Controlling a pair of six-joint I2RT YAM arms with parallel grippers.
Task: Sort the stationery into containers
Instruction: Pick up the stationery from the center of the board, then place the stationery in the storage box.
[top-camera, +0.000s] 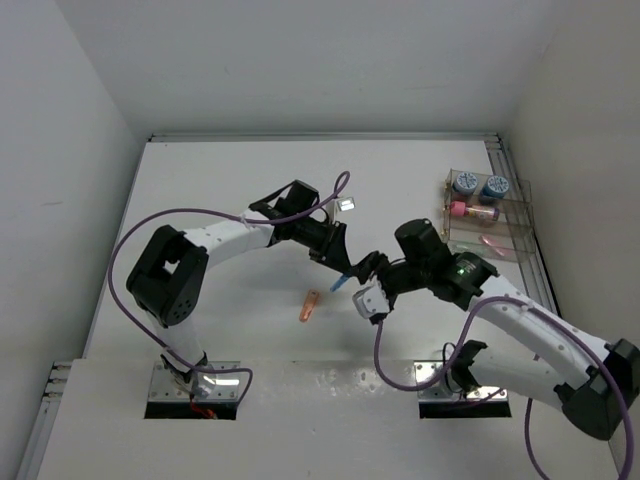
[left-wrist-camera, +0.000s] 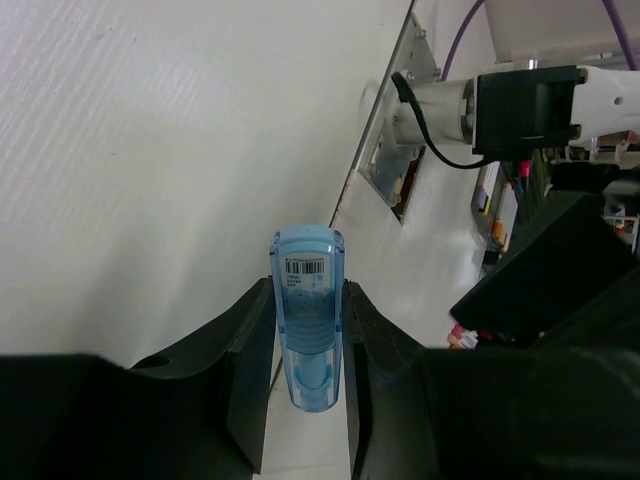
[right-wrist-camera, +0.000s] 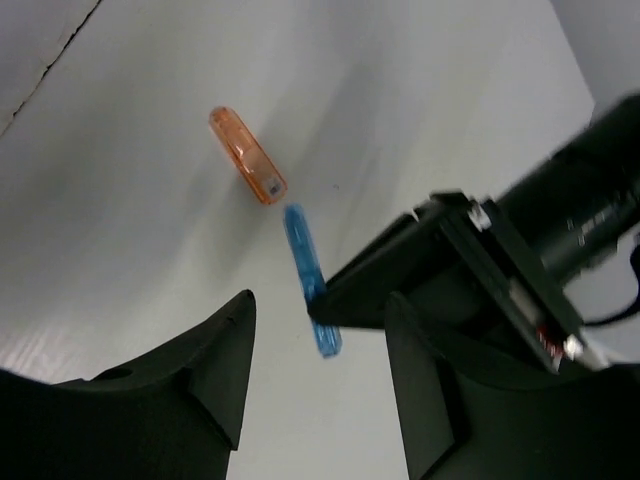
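White table (top-camera: 250, 330) | left fingers (left-wrist-camera: 250, 360) pinching blue capsule (left-wrist-camera: 308, 320), sides covered | right fingers (right-wrist-camera: 215, 370) spread, bases cut off

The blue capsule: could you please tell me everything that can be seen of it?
The blue capsule is a slim, see-through pale blue plastic piece with rounded ends, a darker blue inner part and a white barcode label near one end. The left hand is shut on it, its fingers pressing both long sides, with the labelled end sticking out beyond the tips. It is held above the table, close to an orange capsule that it does not touch.
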